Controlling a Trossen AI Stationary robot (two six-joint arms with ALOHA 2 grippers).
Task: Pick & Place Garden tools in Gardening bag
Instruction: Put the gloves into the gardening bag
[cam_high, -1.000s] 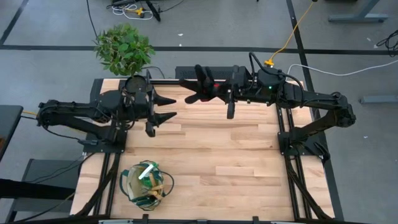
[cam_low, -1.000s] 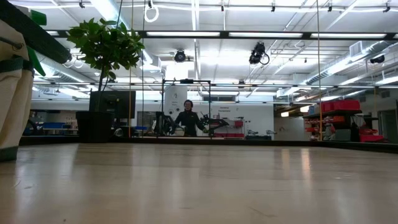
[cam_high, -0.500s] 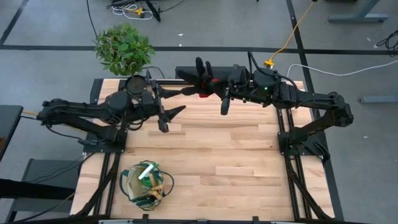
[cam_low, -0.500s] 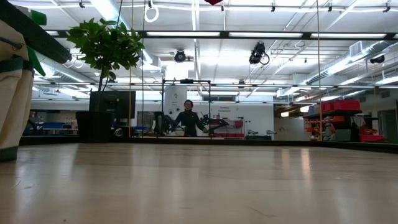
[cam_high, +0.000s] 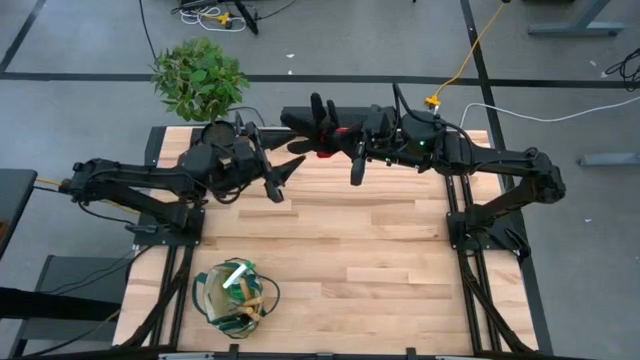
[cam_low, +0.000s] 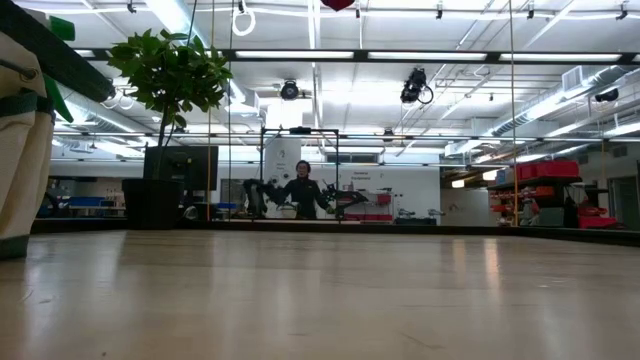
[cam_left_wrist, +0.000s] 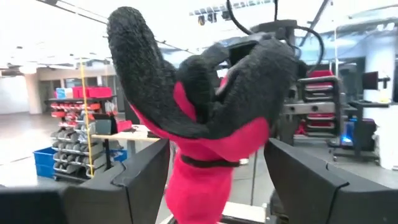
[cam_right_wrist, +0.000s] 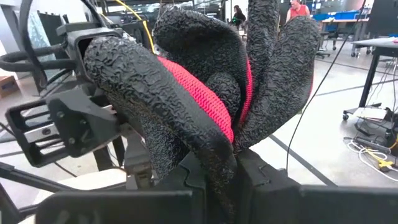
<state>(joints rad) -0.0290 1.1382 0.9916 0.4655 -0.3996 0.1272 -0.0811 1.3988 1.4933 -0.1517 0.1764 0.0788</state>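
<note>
Right gripper (cam_high: 327, 139) is clamped on the black glove with red cuff (cam_high: 322, 124), raised above the far edge of the table (cam_high: 360, 250). In the right wrist view the glove (cam_right_wrist: 211, 93) stands straight out of the tightly closed fingers (cam_right_wrist: 186, 186), its black digits fanned out beyond them and the red fabric showing between the folds.

Left gripper (cam_high: 287, 172) sits just beside the glove, on the side away from the right gripper, with its jaws spread wide. In the left wrist view the glove (cam_left_wrist: 199, 112) hangs in the gap between the two dark fingers (cam_left_wrist: 140, 180), red cuff lowest; contact between those fingers and the glove cannot be confirmed, and a gap shows on each side.

The gardening bag (cam_high: 234, 296) stands on the table's near left part, well apart from both grippers, on the left arm's side. A green spray bottle with white nozzle (cam_high: 236, 277) and wooden handles (cam_high: 262, 297) protrude from its mouth.

A leafy plant (cam_high: 198, 78) stands beyond the table's far left corner, behind the left gripper. In the low view the bag's edge (cam_low: 22, 150) appears at the near side and a person (cam_low: 302, 190) stands in the room beyond.
</note>
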